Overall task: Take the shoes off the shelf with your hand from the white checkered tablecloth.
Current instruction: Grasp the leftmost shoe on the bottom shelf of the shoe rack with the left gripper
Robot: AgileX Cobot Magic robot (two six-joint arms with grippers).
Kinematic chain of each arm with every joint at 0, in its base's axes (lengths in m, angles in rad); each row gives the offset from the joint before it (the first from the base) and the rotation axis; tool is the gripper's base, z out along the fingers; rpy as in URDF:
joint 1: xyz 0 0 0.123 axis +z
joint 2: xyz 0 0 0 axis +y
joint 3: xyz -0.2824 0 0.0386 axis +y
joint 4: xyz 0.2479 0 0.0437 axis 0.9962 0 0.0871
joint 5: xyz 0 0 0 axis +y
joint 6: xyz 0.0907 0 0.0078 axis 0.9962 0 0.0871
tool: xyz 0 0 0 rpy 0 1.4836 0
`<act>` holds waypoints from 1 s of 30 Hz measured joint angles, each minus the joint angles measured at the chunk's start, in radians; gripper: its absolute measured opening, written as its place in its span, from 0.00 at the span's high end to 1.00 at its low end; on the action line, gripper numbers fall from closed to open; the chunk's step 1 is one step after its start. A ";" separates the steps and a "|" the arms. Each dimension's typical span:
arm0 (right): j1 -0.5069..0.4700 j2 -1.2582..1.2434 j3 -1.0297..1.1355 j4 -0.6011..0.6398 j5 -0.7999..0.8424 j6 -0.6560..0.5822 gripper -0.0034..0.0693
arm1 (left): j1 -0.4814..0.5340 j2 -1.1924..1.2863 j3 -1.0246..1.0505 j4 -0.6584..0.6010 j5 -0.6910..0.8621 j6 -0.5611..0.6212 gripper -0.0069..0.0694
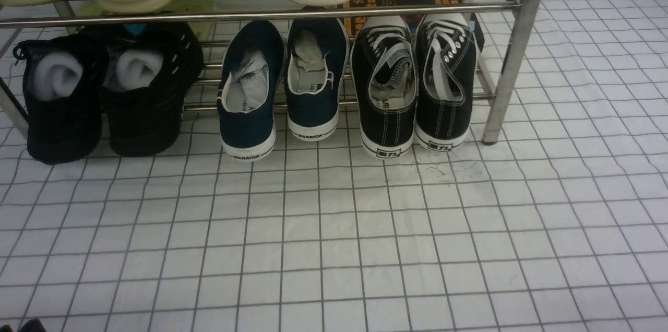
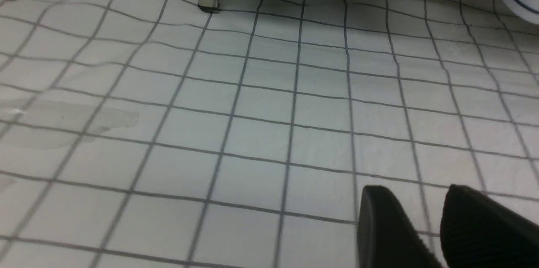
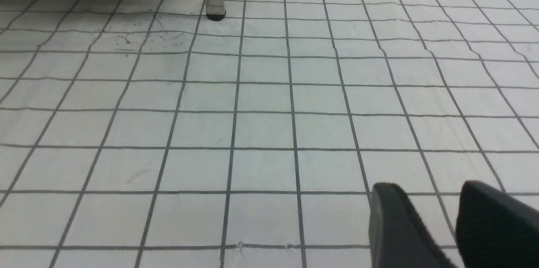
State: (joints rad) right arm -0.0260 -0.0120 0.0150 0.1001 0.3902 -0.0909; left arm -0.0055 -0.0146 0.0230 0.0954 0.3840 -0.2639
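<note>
We had the left pincer (image 2: 421, 200) and right pincer (image 3: 433, 196), both apart, over the checkered cloth (image 1: 323, 227). The black shoes (image 1: 62, 107) were ahead of our left pincer, on the rack (image 1: 509, 60).

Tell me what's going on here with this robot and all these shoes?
Nothing is being handled right now. The robot's left fingers and right fingers are both parted and empty, above the checkered cloth. The all-black sneakers sit on the rack's lower level, beside navy shoes and black ones with white laces.
</note>
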 joint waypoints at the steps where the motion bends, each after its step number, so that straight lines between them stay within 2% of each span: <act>1: 0.000 0.000 0.000 0.000 0.000 0.000 0.62 | 0.000 0.000 0.000 -0.075 -0.004 -0.058 0.59; 3: 0.000 0.000 0.000 0.000 0.000 0.000 0.62 | 0.000 0.000 0.000 -0.212 -0.004 -0.184 0.59; 4: 0.000 0.000 0.000 0.000 0.000 0.000 0.62 | 0.000 0.000 0.000 -0.240 -0.004 -0.208 0.59; 5: 0.000 0.000 0.000 0.000 0.000 0.000 0.62 | 0.000 0.000 0.002 -0.342 -0.005 -0.299 0.59; 6: 0.000 0.000 0.000 0.000 0.000 0.000 0.62 | 0.000 0.000 0.002 -0.353 -0.005 -0.309 0.59; 8: 0.000 0.000 0.000 0.000 0.000 0.000 0.62 | 0.000 0.000 0.003 -0.449 -0.005 -0.414 0.59; 11: 0.000 0.000 0.000 0.000 0.000 0.000 0.62 | 0.000 0.000 0.005 -0.460 -0.043 -0.447 0.59; 14: 0.000 0.000 0.000 0.000 0.000 0.000 0.62 | 0.000 0.000 -0.009 -0.463 -0.068 -0.456 0.64; 16: 0.000 0.000 0.000 0.000 0.000 0.000 0.62 | 0.000 0.026 -0.126 -0.426 -0.018 -0.445 0.78; 19: 0.000 0.000 0.000 0.000 0.000 0.000 0.62 | 0.000 0.148 -0.290 -0.310 0.074 -0.412 0.88; 22: 0.000 0.000 0.000 0.000 0.000 0.000 0.62 | 0.000 0.380 -0.513 -0.158 0.325 -0.379 0.91; 23: 0.000 0.000 0.000 0.000 0.000 0.000 0.62 | 0.000 0.398 -0.524 -0.149 0.343 -0.376 0.91; 25: 0.000 0.000 0.000 0.000 0.000 0.000 0.62 | 0.000 0.606 -0.634 -0.045 0.538 -0.342 0.91; 27: 0.000 0.000 0.000 0.000 0.000 0.000 0.62 | 0.000 0.774 -0.674 0.039 0.606 -0.324 0.91; 30: 0.000 0.000 0.000 0.000 0.000 0.000 0.62 | 0.000 0.950 -0.690 0.122 0.596 -0.290 0.91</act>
State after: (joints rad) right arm -0.0260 -0.0120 0.0150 0.1001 0.3902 -0.0909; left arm -0.0055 0.9354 -0.6674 0.2179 0.9802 -0.5539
